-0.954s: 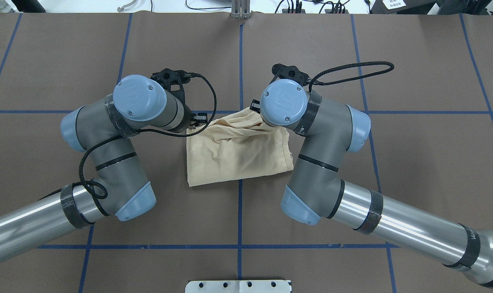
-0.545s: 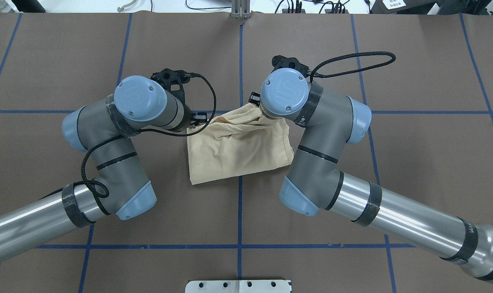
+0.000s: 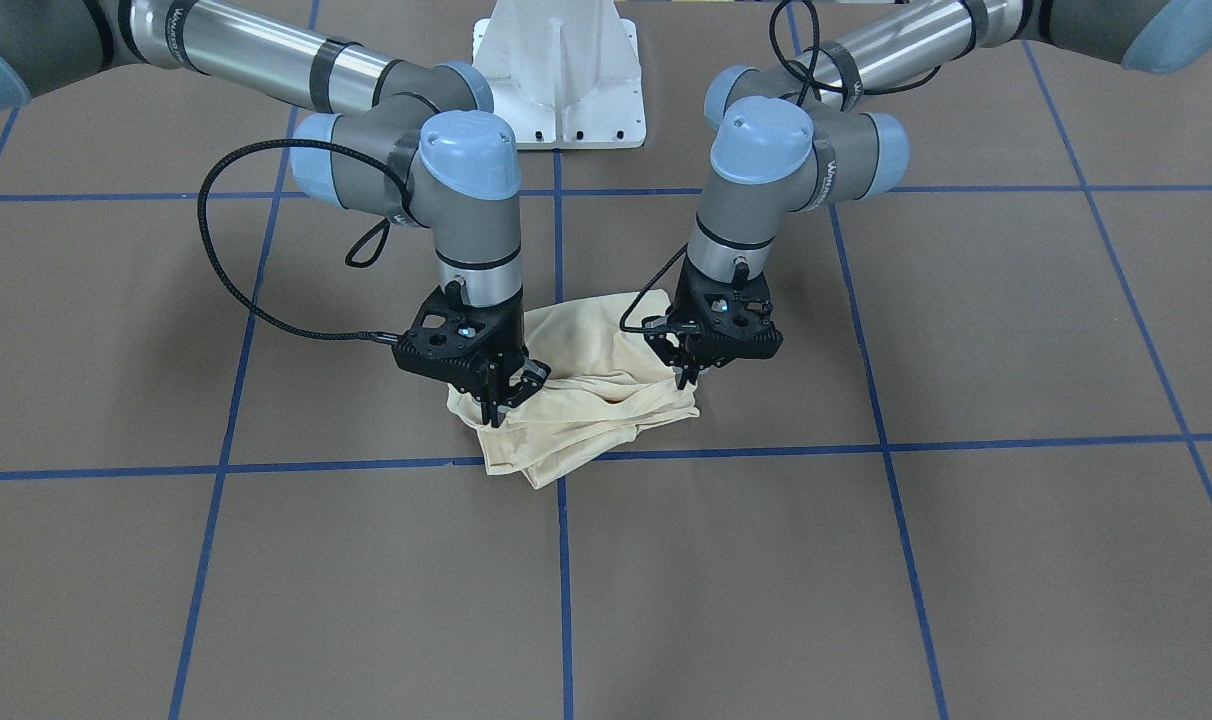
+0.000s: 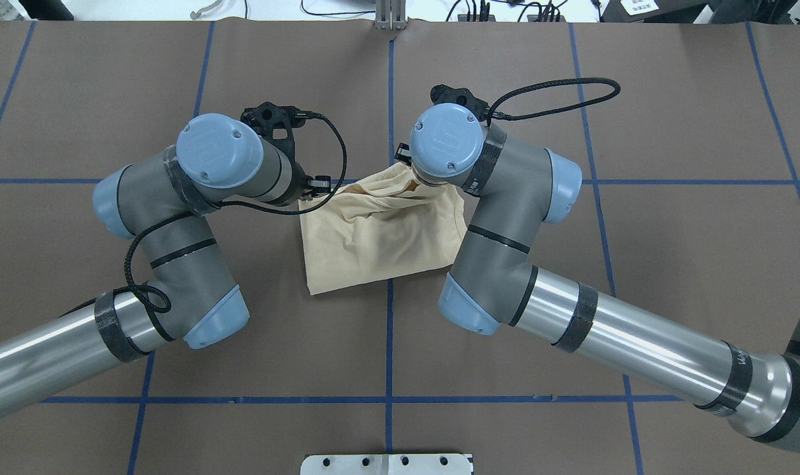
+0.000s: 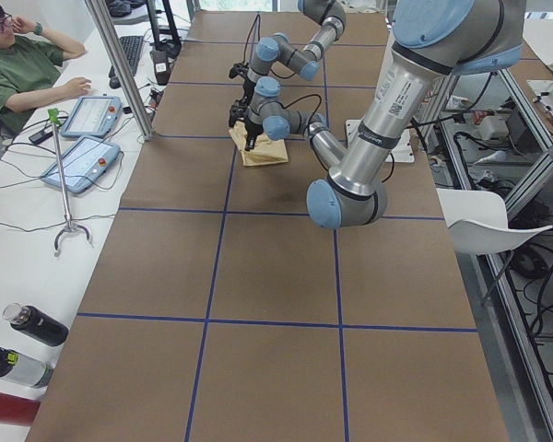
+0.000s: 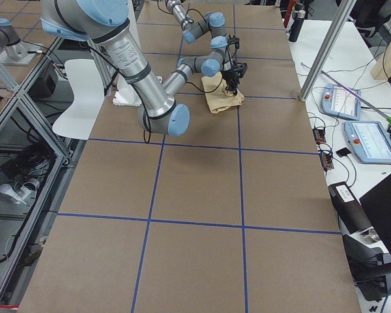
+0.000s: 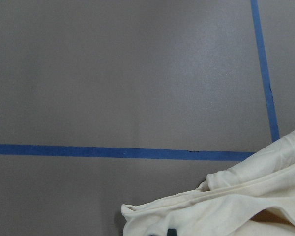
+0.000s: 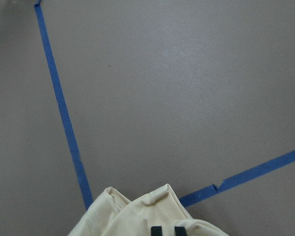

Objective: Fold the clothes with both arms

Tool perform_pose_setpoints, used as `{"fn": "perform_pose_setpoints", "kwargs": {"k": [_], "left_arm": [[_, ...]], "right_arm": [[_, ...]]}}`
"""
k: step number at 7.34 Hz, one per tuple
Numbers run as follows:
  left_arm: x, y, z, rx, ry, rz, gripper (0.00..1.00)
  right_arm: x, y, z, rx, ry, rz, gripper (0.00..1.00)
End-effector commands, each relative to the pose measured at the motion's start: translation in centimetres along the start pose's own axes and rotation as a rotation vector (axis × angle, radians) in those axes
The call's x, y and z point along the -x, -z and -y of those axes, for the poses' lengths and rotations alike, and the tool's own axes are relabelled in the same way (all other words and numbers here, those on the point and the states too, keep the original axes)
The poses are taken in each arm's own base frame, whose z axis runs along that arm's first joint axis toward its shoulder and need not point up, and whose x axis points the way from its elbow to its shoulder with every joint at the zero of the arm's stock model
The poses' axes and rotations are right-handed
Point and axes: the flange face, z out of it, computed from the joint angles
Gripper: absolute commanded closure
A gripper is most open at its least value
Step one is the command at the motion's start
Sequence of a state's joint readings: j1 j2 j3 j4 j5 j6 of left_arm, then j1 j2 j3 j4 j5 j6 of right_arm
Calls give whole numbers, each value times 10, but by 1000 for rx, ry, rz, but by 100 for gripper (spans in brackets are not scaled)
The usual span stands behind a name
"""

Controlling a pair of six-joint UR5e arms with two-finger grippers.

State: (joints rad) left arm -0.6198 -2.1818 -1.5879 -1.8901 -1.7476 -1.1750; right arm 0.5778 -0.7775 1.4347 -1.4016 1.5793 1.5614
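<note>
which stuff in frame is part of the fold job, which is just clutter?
In the job:
- cream shirt
- left gripper and right gripper, both pinching the shirt's far edge

Just lying about:
- white pedestal base
- two tablets
- bottles
- grabber stick
- white chair
- seated person

The pale cream-yellow shirt [image 4: 380, 241] lies folded into a rumpled, roughly square bundle in the middle of the table [image 4: 670, 99], with its far edge drawn up off the surface. The grey-and-silver left arm [image 4: 189, 198] and right arm [image 4: 505, 218] bend in over it from either side, wrists pointing down. The left gripper [image 3: 682, 378] and right gripper [image 3: 494, 405] each pinch one corner of that raised edge.
</note>
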Motion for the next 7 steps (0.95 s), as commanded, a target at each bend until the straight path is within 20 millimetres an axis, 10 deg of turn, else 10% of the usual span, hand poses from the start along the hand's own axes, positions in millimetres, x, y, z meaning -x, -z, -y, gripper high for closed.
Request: {"fn": "perform_pose_setpoints", "kwargs": {"k": [1,3,5,7], "left_arm": [[8,9,14,-22,-73,-15,0],[32,13,30,-12,-190,-6,0],[86,36,68,59,-353,-47,0],[94,35,70,62,-356,-41,0]], "right_arm": [[6,5,30,36,-5,41,0],[17,39,40,149,-22,62,0],[20,42,-22,191,22,-19,0],[20,12,-97,132,118,-72,0]]}}
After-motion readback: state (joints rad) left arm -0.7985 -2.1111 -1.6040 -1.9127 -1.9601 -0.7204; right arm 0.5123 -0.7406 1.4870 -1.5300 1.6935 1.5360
